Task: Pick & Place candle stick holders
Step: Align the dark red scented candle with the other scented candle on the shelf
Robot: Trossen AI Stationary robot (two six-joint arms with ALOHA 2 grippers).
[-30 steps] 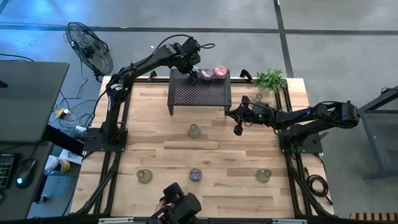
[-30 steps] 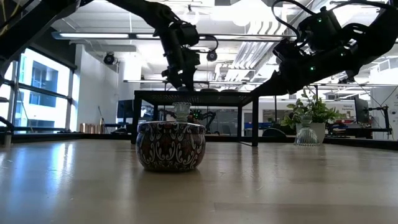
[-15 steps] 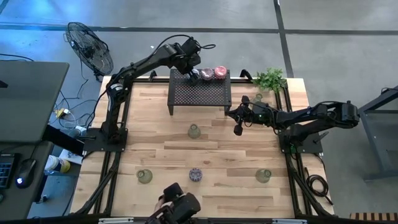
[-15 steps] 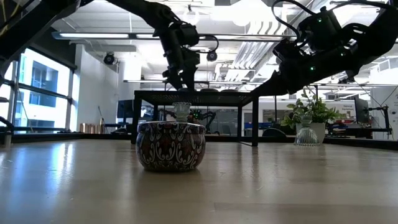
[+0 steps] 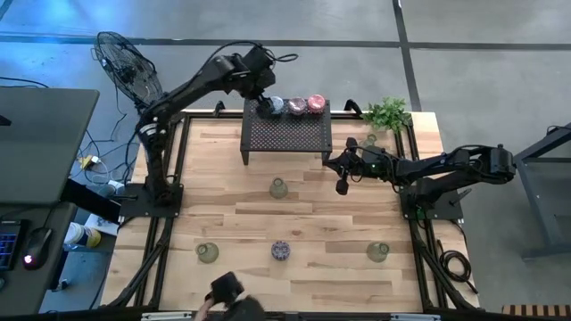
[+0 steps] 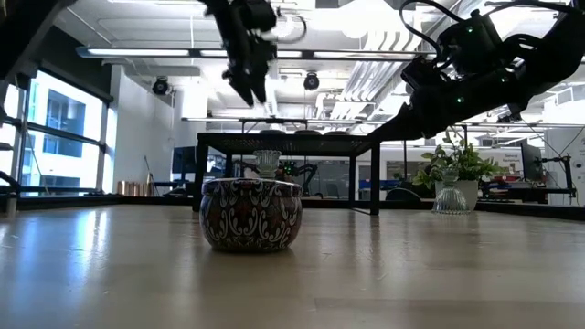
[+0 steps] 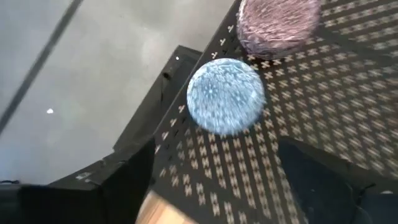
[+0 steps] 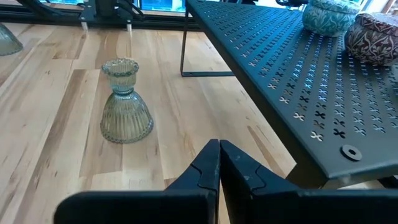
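Note:
Three candle stick holders stand in a row on the far edge of the black mesh rack (image 5: pixel 287 134): pale blue (image 5: pixel 275 106), mottled purple (image 5: pixel 294 106) and pink (image 5: pixel 316 103). My left gripper (image 5: pixel 264 96) hangs open above the rack's far left corner, up and left of the blue holder (image 7: pixel 225 95), with nothing between its fingers. An olive glass holder (image 5: pixel 279 188) stands on the table in front of the rack. My right gripper (image 5: pixel 342 185) is shut and empty beside the rack's right near leg, with that glass holder (image 8: pixel 126 102) ahead of it.
More holders stand along the near part of the table: a green one (image 5: pixel 207 253), a mottled one (image 5: pixel 281 251) and another green one (image 5: pixel 378 252). A leafy plant (image 5: pixel 389 113) with a clear holder (image 5: pixel 370 140) beside it is at the far right corner.
My left gripper has risen off the rack and drawn back toward the table's far left corner, away from the blue holder. The blue holder stays standing on the rack beside the purple one.

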